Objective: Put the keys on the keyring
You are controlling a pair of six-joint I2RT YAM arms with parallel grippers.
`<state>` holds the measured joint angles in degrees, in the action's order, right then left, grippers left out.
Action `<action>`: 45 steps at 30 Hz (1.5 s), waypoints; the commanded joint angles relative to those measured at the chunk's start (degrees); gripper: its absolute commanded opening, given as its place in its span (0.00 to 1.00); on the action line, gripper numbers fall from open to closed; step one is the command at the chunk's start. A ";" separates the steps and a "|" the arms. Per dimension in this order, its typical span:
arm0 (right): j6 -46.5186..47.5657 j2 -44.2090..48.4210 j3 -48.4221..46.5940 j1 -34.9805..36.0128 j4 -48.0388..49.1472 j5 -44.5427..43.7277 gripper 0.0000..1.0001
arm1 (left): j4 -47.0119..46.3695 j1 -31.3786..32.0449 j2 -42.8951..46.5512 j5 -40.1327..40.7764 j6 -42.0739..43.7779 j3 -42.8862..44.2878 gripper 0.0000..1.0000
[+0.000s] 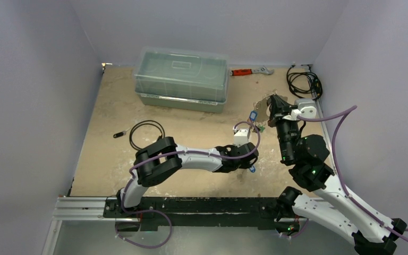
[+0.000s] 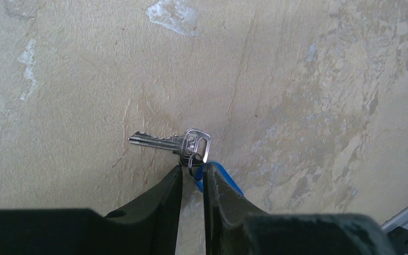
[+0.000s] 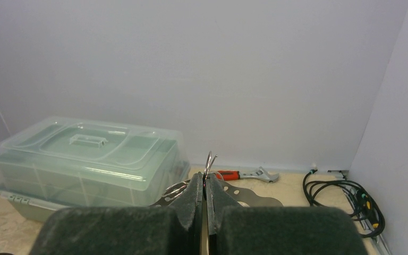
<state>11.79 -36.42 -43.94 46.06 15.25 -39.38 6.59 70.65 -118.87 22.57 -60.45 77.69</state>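
Observation:
A silver key (image 2: 162, 141) lies on the table with a small wire loop through its head and a blue tag (image 2: 224, 176) partly under my fingers. My left gripper (image 2: 192, 169) is low over it, its jaws closed to a narrow gap round that loop; it sits mid-table in the top view (image 1: 248, 159). My right gripper (image 3: 206, 179) is shut on a thin wire ring (image 3: 209, 161) standing on edge. The flat silver keyring (image 3: 249, 195) with rim holes hangs from it, also in the top view (image 1: 262, 101). Another blue-tagged key (image 1: 253, 116) sits beside the right gripper (image 1: 272, 109).
A translucent lidded box (image 1: 181, 78) stands at the back, also in the right wrist view (image 3: 85, 159). An orange-handled wrench (image 1: 251, 70) lies by the back wall. Black cable coils lie at the back right (image 1: 303, 82) and the left (image 1: 146, 133). A small dark object (image 1: 119, 134) lies far left.

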 commanded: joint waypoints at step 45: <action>-3.40 -1.29 -1.61 -0.27 0.78 12.07 0.00 | -9.38 -0.52 50.19 12.18 39.01 -35.10 0.00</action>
<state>9.80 -37.87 -43.94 46.06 13.23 -30.50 -3.88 70.24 -77.30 32.84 -27.75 43.38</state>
